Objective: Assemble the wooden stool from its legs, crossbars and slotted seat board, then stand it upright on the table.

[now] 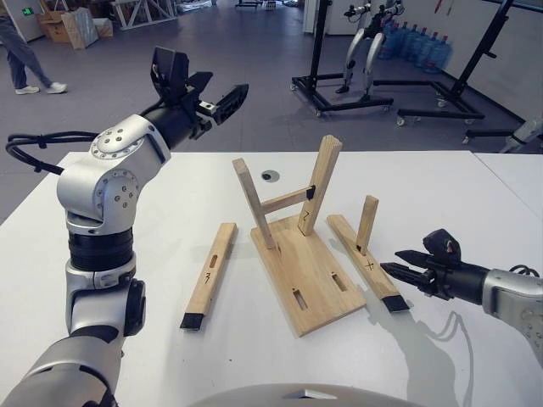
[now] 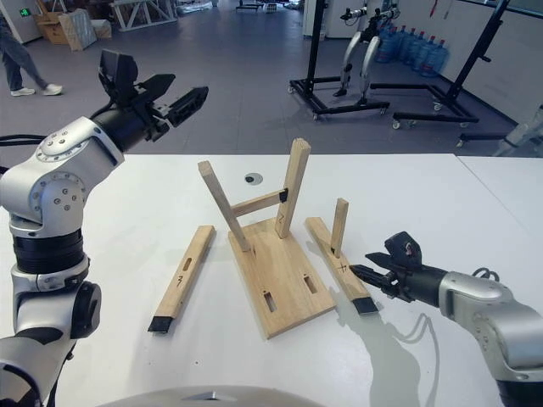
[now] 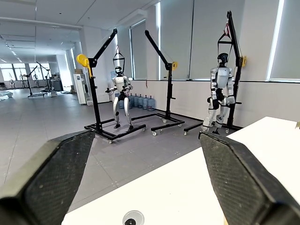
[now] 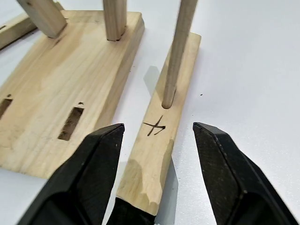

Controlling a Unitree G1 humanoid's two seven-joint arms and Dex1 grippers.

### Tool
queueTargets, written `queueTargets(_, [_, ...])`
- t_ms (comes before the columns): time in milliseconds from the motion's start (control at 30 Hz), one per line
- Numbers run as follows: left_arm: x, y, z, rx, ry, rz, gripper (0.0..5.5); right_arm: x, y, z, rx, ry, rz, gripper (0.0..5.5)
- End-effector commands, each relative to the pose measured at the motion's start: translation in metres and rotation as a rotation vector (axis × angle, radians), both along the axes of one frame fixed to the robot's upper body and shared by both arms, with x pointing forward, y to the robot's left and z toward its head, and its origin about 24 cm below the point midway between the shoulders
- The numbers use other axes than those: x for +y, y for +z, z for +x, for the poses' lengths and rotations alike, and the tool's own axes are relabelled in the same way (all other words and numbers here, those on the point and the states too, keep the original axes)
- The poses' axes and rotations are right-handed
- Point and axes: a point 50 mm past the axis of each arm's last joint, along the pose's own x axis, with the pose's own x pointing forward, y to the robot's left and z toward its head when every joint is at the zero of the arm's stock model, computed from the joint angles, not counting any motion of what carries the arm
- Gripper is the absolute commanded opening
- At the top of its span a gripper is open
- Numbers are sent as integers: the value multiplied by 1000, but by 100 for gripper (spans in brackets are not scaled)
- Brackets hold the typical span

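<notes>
The slotted seat board (image 1: 307, 270) lies flat mid-table with two legs (image 1: 320, 183) standing in it, joined by a crossbar (image 1: 285, 201). To its right lies a leg (image 1: 366, 260) marked with an X, a crossbar (image 1: 366, 224) standing up from it. Another loose leg (image 1: 211, 273) lies to the left of the board. My right gripper (image 1: 397, 264) is open, low over the table, just right of the X-marked leg (image 4: 154, 154); its fingers (image 4: 93, 173) are still short of that leg. My left gripper (image 1: 227, 98) is open, raised high above the table's far left edge.
A small round hole (image 1: 270, 175) sits in the white table (image 1: 153, 229) behind the board. Black gantry frames (image 1: 339, 93) with hanging robots and water bottles stand on the floor beyond the table. A second table edge (image 1: 522, 174) lies to the right.
</notes>
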Motion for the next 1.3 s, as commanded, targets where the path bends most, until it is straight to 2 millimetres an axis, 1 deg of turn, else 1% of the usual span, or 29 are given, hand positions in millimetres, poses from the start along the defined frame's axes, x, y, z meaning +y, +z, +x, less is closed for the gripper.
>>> queueTargets(33, [0,-8,-1,20,19,9,407,5,-1,5,-21,10,-32,271])
queueTargets(133, [1,-10,-1,25,29,7,407,10,-2,4,5,19,-11,271])
queueTargets(267, [2,-10,-2,22,38,2,407,10,1,7,22,19,-19,271])
queueTargets(467, [1,-10,-1,22,38,2,407,19,-20,1,92,3,-45,271])
queueTargets(667, [-1,-11,-1,21,37,4,407,22,-35,2,119,-29,-82,271])
queueTargets(933, [-1,-11,0,21,40,6,407,31,-47,1,133,-31,-144,271])
queueTargets(1067, [-2,-11,-1,20,39,6,407,26,-50,2,120,-36,-196,210])
queueTargets(1300, [-3,-11,-1,23,35,3,407,18,-52,1,117,-38,-218,204])
